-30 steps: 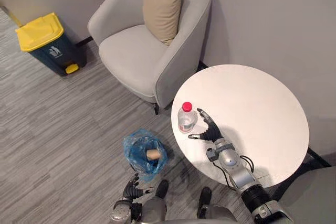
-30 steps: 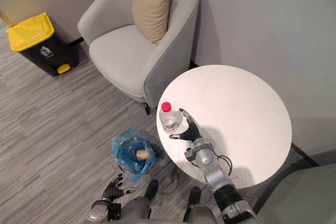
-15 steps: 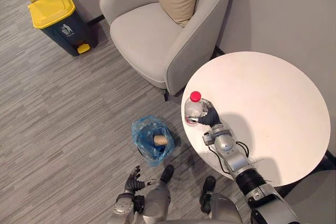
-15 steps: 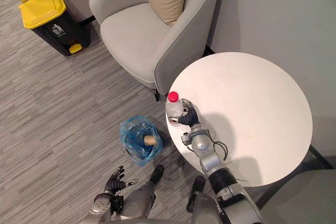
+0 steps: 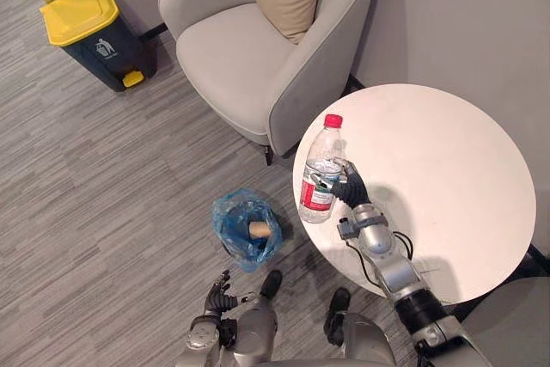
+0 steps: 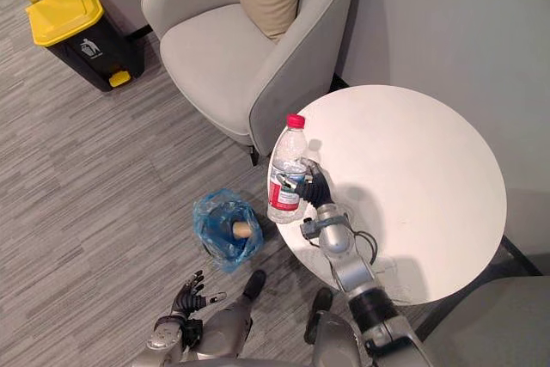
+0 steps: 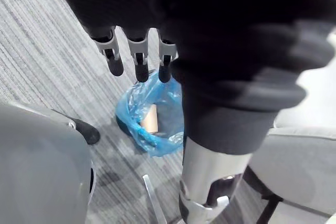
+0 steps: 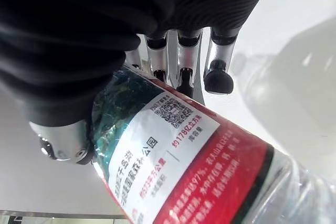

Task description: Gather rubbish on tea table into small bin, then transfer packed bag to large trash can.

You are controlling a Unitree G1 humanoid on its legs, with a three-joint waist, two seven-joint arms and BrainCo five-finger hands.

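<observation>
1 right hand point(image 5: 352, 192) is curled tight round the red-capped bottle point(image 5: 320, 174).

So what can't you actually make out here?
- What the bottle holds: too small in eye views; label covers it in right wrist view.
- Under the blue bag: hidden by the bag itself, eye and left wrist views.
- Brown item inside it: too small to identify.
- Inside the large trash can: yellow lid closed.

Soft, even indoor light; the armchair point(image 5: 249, 58) throws a dim shadow on the wall point(image 5: 464, 15).
</observation>
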